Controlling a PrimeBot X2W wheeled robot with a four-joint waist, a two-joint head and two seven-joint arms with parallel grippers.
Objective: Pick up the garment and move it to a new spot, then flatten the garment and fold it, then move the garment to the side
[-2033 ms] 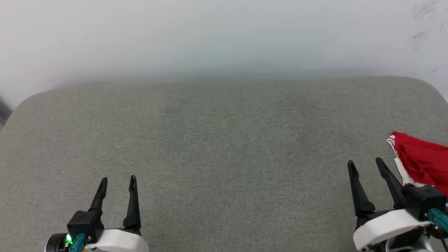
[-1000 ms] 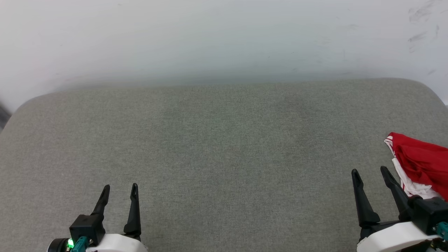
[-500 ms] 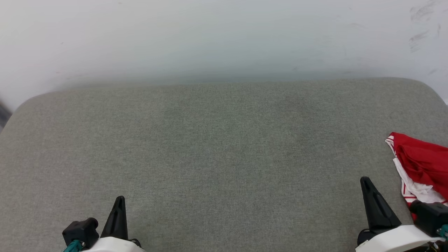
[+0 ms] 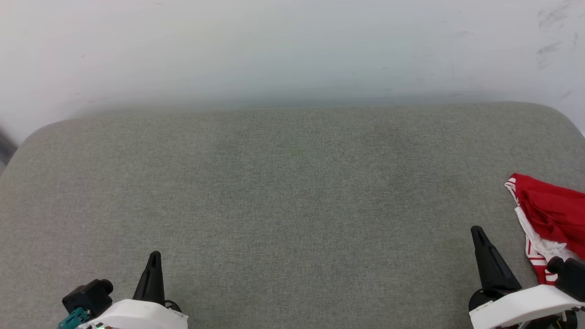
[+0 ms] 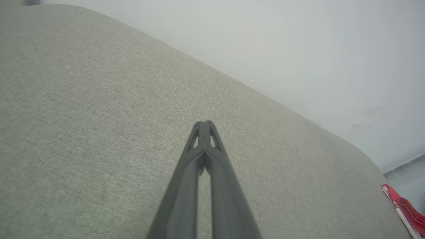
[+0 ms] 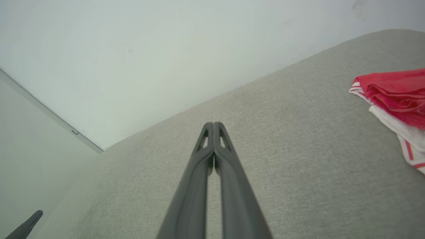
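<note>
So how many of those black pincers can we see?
2: the left gripper at lower left, the right gripper at lower right beside the red garment; both shut.

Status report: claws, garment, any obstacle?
Left claw shut, empty. Right claw shut, empty. Red-and-white jersey T-shirt crumpled, right edge of grey cushion, untouched. No obstacle.

A bare indoor room, possibly a test lab: a grey woven-fabric padded surface with rounded corners (image 4: 292,192) against a scuffed plain white wall (image 4: 292,45).
</note>
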